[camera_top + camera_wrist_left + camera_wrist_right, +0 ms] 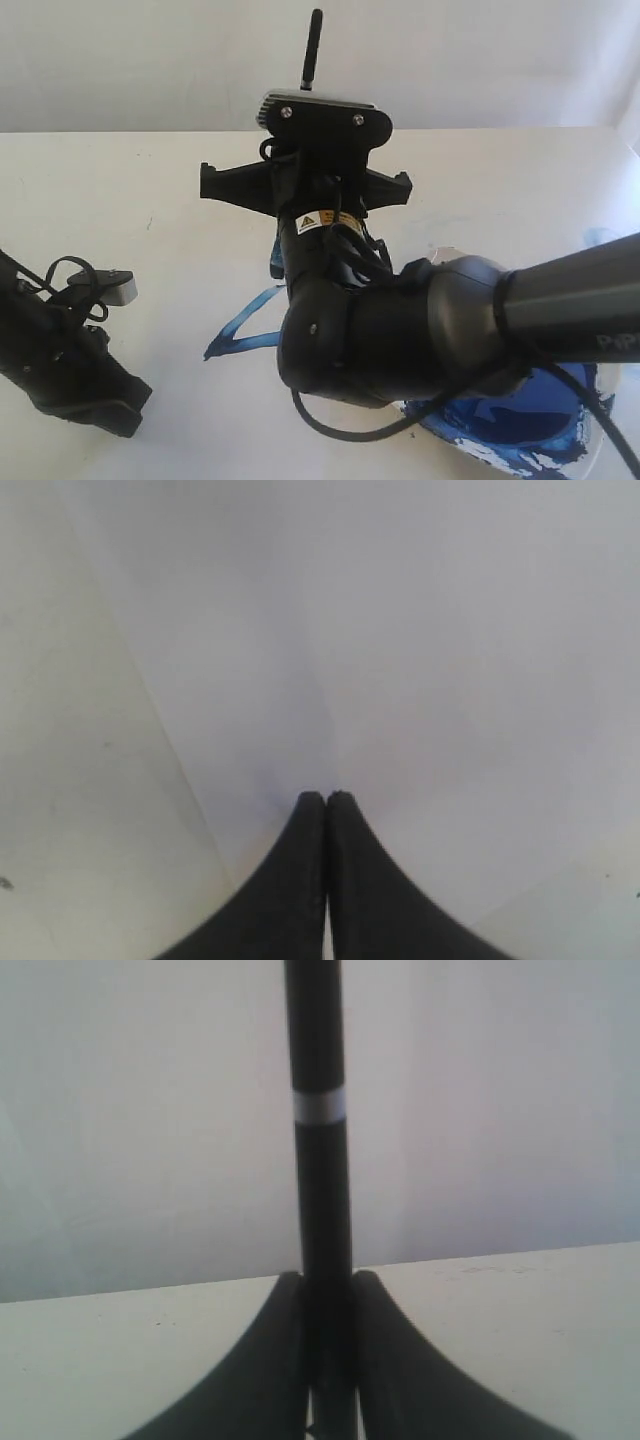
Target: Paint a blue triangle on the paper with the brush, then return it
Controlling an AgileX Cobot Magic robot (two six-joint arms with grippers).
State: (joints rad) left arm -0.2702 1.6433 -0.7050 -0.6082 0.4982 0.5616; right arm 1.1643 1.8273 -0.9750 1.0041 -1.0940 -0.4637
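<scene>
My right gripper (325, 1282) is clenched on the brush (320, 1160): the black handle sits squarely between my two fingers (285, 1305), pinched on both sides, and runs straight out past the fingertips, with a silver band around it well beyond my grip. In the exterior view one end of the brush pokes up above my wrist camera, off the table; I cannot see the bristle tip in any view. Below and just beside my right arm (400, 330) lies the blue triangle (240, 335), streaky strokes coming to a point on the left, with much of it hidden behind the arm. A pool of dark blue paint (520, 418) sits near the lower right, partly under my forearm. My left gripper (326, 798) is closed with nothing in it, fingertips pressed together, above the paper (420, 660), whose edge runs beside the cream tabletop (80, 780)
</scene>
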